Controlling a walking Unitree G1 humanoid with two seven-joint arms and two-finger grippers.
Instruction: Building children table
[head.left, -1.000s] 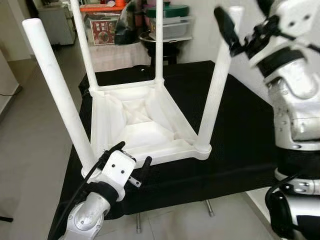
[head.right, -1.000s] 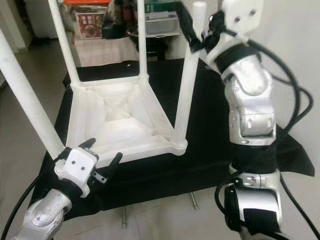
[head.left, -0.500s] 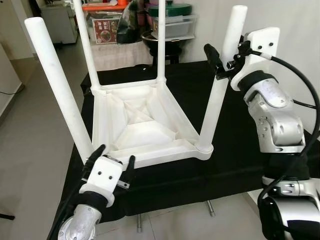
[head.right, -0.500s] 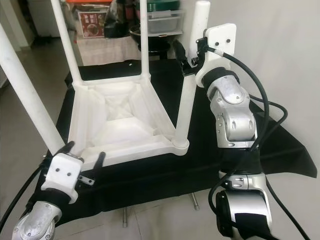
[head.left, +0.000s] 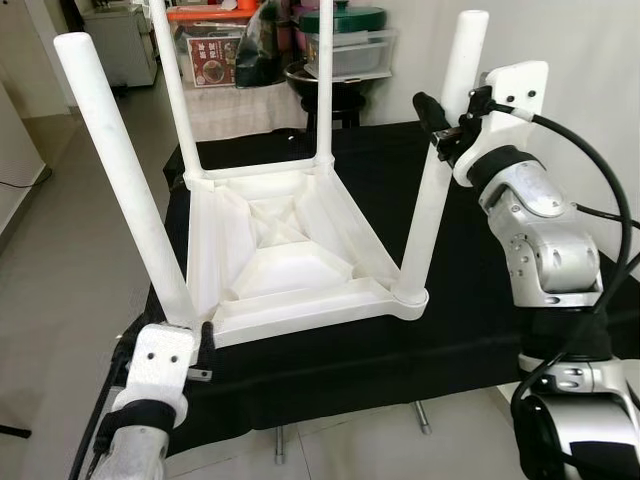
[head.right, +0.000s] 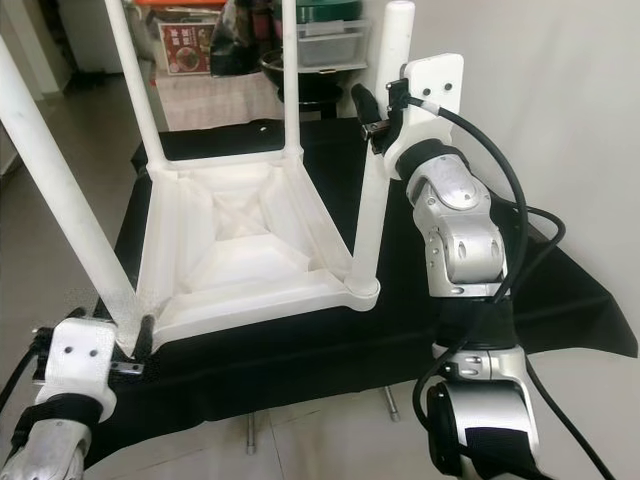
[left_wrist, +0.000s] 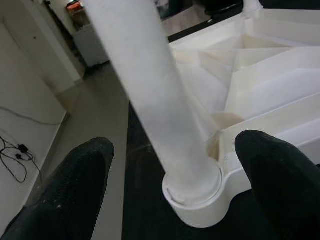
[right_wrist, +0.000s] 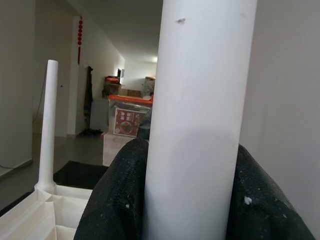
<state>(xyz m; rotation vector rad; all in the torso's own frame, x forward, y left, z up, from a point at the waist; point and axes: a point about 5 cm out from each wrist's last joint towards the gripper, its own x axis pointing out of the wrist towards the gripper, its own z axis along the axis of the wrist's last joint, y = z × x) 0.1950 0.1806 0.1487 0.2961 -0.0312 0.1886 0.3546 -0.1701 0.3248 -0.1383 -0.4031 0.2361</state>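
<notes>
A white children's table (head.left: 290, 250) lies upside down on a black cloth (head.left: 480, 300), its four legs pointing up. My right gripper (head.left: 447, 125) is shut on the upper part of the near right leg (head.left: 430, 210); in the right wrist view both black fingers (right_wrist: 120, 200) press against that leg (right_wrist: 200, 100). My left gripper (head.left: 168, 335) is low at the front edge and open. Its fingers (left_wrist: 75, 185) stand on either side of the base of the near left leg (left_wrist: 150, 85), apart from it.
The cloth-covered stand ends just in front of the table, with bare floor (head.left: 60, 260) to the left. Storage boxes and a pot (head.left: 335, 40) stand behind. A black cable (head.left: 600, 150) loops off my right arm.
My left gripper has dropped back and to the left, and now straddles the base of the near left leg. My right gripper came down from the leg's top and has shut on it.
</notes>
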